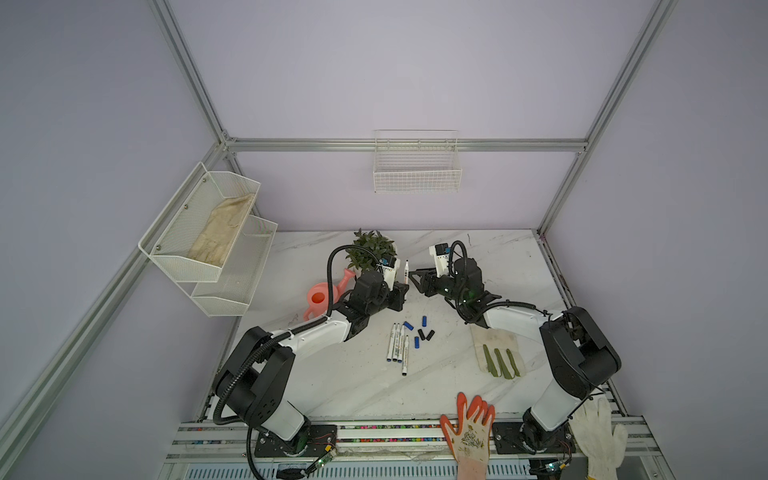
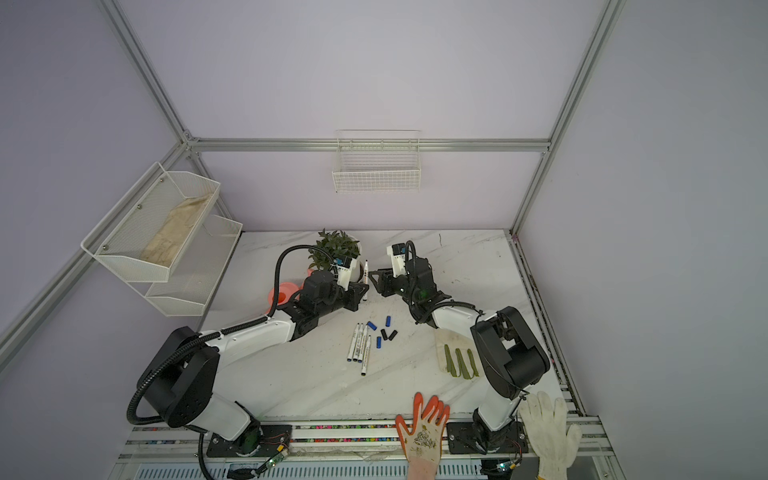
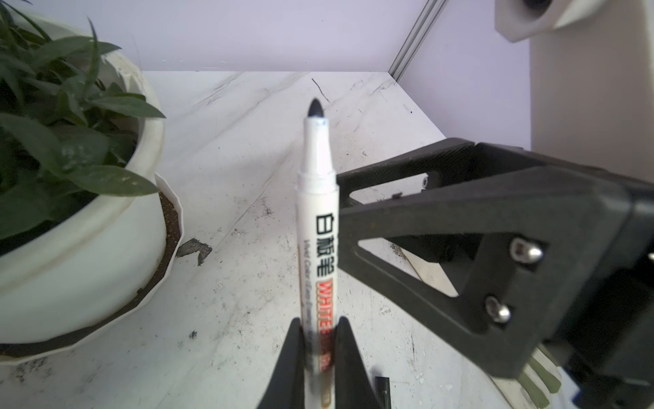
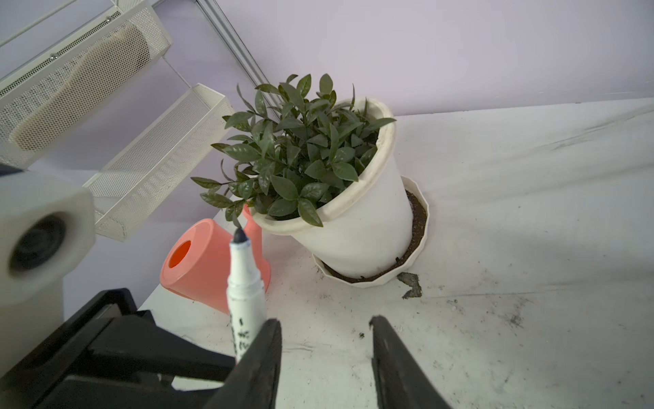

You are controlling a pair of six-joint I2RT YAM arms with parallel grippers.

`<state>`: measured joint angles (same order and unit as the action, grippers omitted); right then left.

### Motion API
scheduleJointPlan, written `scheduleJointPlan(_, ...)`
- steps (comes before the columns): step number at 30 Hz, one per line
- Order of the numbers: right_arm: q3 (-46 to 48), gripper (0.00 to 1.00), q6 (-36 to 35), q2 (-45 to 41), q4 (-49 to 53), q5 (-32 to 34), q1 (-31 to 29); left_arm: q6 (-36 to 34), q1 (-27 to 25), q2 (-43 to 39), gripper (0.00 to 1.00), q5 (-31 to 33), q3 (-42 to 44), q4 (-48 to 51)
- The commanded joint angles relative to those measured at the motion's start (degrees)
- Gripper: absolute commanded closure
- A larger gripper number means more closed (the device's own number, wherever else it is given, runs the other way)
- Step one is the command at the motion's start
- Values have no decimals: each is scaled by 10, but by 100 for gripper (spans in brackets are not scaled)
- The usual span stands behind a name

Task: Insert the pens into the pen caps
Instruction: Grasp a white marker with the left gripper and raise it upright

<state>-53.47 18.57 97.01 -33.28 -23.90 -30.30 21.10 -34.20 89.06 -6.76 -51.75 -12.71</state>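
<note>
Top view: left tool grips one pen upright; caps lie on the tabletop. Left wrist: pen uncapped. Right wrist: right tool parted, empty; it should fetch a matching cap and align it squarely.

Top views: high over the front edge of the table, tilted down toward the back wall; far off, both take in both arms, the whole table and the side walls.
Left wrist view: just behind the left claw, facing along its fingers toward the back wall's right corner; very near, the held pen down the middle.
Right wrist view: just behind the right claw, facing the left back corner and the wall shelf; near.
Shared, top views: nearly everything.
Shared, wrist views: the held pen, the potted plant, the table behind.
Cross-sight: the left wrist view catches the right wrist camera; the right wrist view catches the left wrist camera.
</note>
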Motion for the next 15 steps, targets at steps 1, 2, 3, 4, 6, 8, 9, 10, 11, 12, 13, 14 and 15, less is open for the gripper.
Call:
scheduleJointPlan(1,0,55,-15,-34,-10,-13,-7,10,-3,6,100,4,19,-25)
scheduleJointPlan(2,2,55,-20,-42,-9,-5,-7,11,-3,6,100,5,19,-24)
scheduleJointPlan(3,2,55,-25,-48,-6,-2,-7,12,-3,8,100,6,20,-23)
scheduleJointPlan(4,1,55,-29,-52,-3,-2,-7,15,-3,8,100,7,21,-24)
scheduleJointPlan(6,-4,55,-34,-61,9,4,-6,15,-3,6,100,11,24,-26)
scheduleJointPlan(8,-7,55,-35,-66,14,6,-6,15,-3,5,100,11,25,-24)
scheduleJointPlan(9,-10,55,-33,-67,15,4,-7,13,-3,5,100,9,24,-24)
scheduleJointPlan(10,-14,55,-31,-64,20,1,-7,11,-3,5,100,7,24,-24)
scheduleJointPlan(11,-22,55,-31,-59,27,-3,-7,10,-3,3,100,6,23,-24)
scheduleJointPlan(12,-28,55,-29,-53,31,-5,-7,10,-3,2,100,6,24,-24)
scheduleJointPlan(13,-30,55,-28,-48,31,-6,-7,10,-4,0,100,5,25,-26)
scheduleJointPlan(14,-31,56,-27,-43,28,-6,-7,8,-4,-1,100,4,26,-27)
scheduleJointPlan(15,-32,56,-24,-38,24,-7,-8,7,-4,-2,100,4,26,-27)
